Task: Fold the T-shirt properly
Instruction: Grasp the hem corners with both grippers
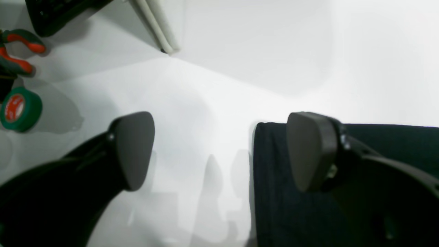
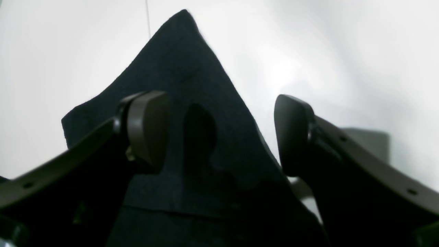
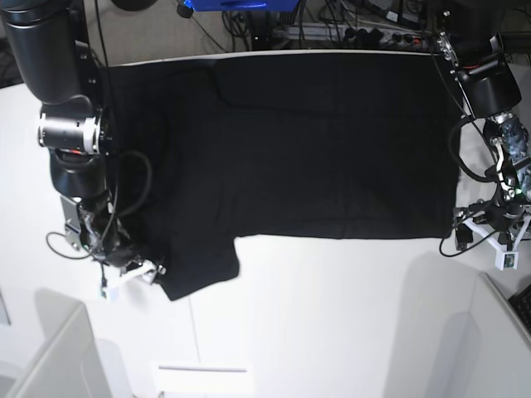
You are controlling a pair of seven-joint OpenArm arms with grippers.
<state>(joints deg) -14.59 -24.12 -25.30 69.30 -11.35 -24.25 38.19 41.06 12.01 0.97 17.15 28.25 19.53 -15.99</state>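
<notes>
Shirt (image 3: 282,141) lies spread flat, plain side up, unfolded; every fold remains. Left gripper (image 1: 219,154) at 3 o'clock and right gripper (image 2: 219,133) at 8 o'clock both gape, gripping nothing.

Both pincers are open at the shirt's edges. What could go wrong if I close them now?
The left pincer straddles the T-shirt edge, one finger over bare table; closing might miss the cloth. The right pincer sits over the sleeve, whose layers look doubled; it may pinch only one. The green tape roll lies nearby.
</notes>
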